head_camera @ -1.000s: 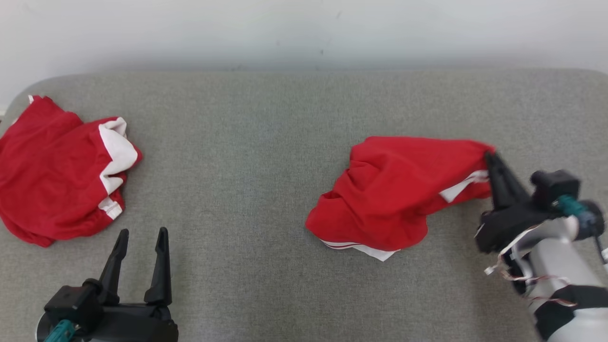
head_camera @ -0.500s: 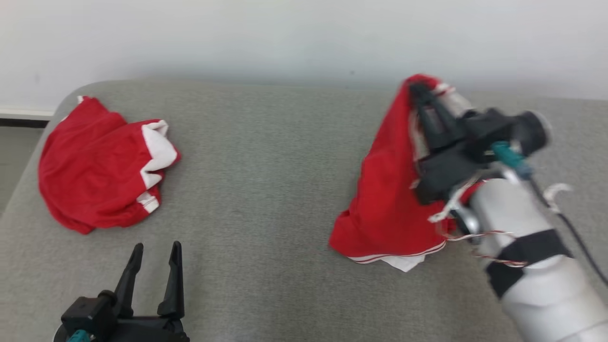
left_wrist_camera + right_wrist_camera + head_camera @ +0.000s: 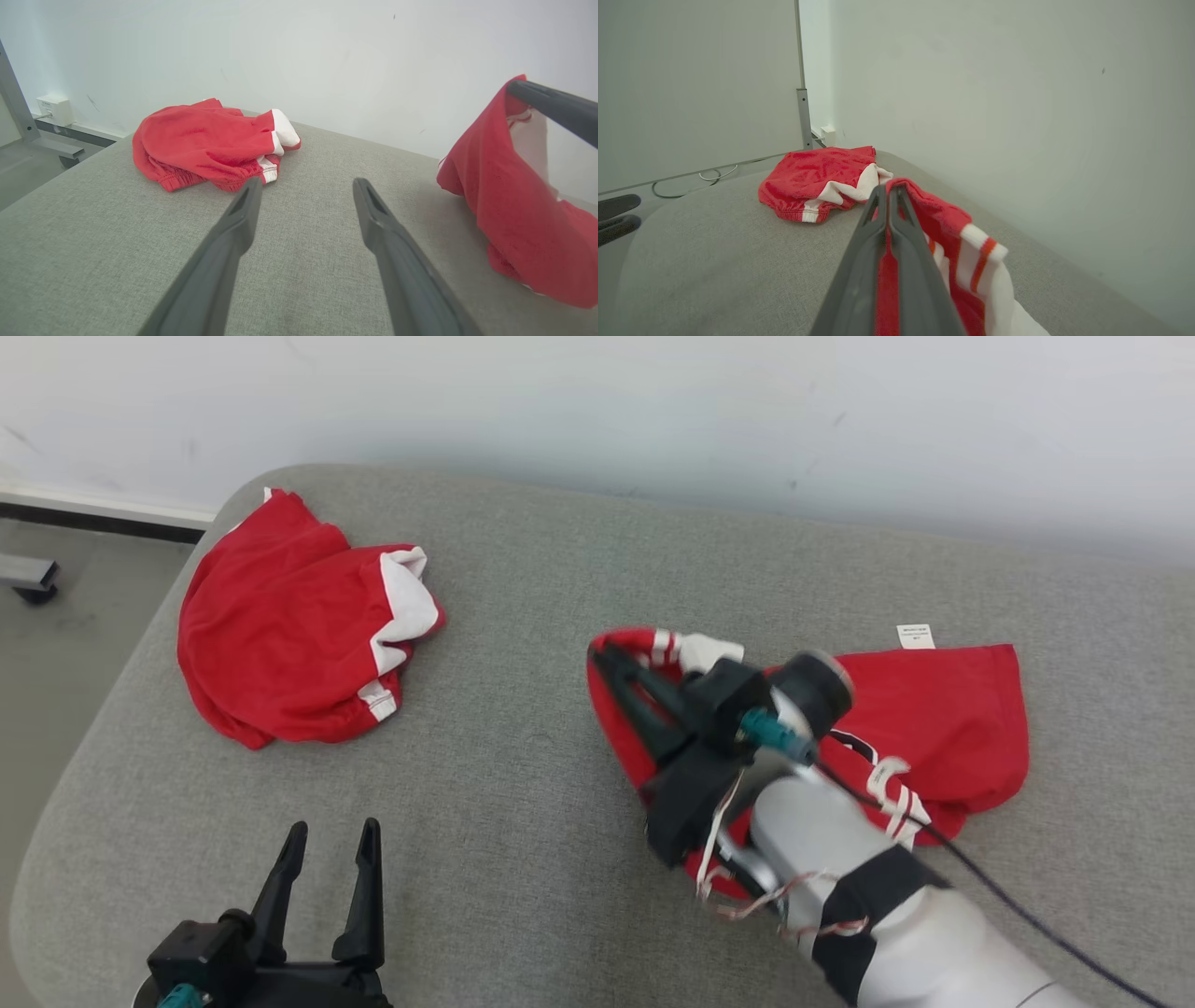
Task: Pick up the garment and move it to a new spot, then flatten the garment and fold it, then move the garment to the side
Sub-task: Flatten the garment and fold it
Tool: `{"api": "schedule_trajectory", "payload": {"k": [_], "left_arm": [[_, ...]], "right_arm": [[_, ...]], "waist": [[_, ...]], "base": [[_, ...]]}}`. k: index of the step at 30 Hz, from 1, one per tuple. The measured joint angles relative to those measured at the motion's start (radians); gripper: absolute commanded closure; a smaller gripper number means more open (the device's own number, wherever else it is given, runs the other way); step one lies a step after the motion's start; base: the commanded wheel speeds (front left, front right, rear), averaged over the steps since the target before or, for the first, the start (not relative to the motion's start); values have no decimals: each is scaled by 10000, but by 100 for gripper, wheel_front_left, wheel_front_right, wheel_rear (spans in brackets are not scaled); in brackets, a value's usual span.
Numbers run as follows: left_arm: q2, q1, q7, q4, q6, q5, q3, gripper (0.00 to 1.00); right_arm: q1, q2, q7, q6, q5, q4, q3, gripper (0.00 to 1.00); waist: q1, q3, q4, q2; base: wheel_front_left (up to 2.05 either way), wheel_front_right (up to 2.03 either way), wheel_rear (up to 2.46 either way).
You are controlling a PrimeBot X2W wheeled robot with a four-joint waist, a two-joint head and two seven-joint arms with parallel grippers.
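The garment [image 3: 943, 709] is red with white trim and a small white label. My right gripper [image 3: 602, 658] is shut on its striped edge and holds that edge up above the grey padded table [image 3: 523, 569], while the rest trails to the right on the surface. In the right wrist view, red cloth [image 3: 943, 219] drapes over the closed right gripper [image 3: 887, 189]. The left wrist view shows the hanging garment [image 3: 504, 196] at the right. My left gripper [image 3: 334, 831] stands open and empty at the lower left, fingers [image 3: 243, 210] spread over bare table.
A second red and white garment [image 3: 289, 635] lies crumpled near the table's far left corner. The table's rounded left edge drops to the floor [image 3: 56, 644]. A pale wall [image 3: 653, 411] runs along the back. Bare table lies between the two garments.
The right gripper lifted the garment's edge and carried it left toward the table's middle, dragging the cloth along. The head view has swung, shifting the whole scene. The left gripper shifted slightly, staying open.
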Motion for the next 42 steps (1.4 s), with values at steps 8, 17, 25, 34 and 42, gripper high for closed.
{"api": "schedule_trajectory", "payload": {"k": [8, 17, 25, 34, 42], "left_arm": [[-61, -137, 0, 161, -12, -15, 52, 0], [36, -69, 0, 67, -10, 81, 522, 0], [107, 53, 0, -188, 61, 267, 834, 0], [104, 348, 0, -314, 73, 339, 982, 0], [134, 624, 0, -464, 157, 376, 1083, 0]], "right_arm": [[-118, 29, -2, 0, 1170, -150, 901, 0], [70, -77, -2, 0, 257, -523, -907, 0], [1944, -1003, -4, 0, -648, -2330, -3440, 0], [4928, -1340, -4, 0, -1417, -4585, -5657, 0], [7053, -807, -2, 0, -1720, -5948, -6541, 0]], "waist": [[1, 176, 0, 0], [0, -27, -717, 0], [0, -282, -1548, 0], [0, -552, -2110, 0], [0, -634, -2331, -1]], "base": [[0, 0, 0], [0, 0, 0], [0, 0, 0], [0, 0, 0], [0, 0, 0]]}}
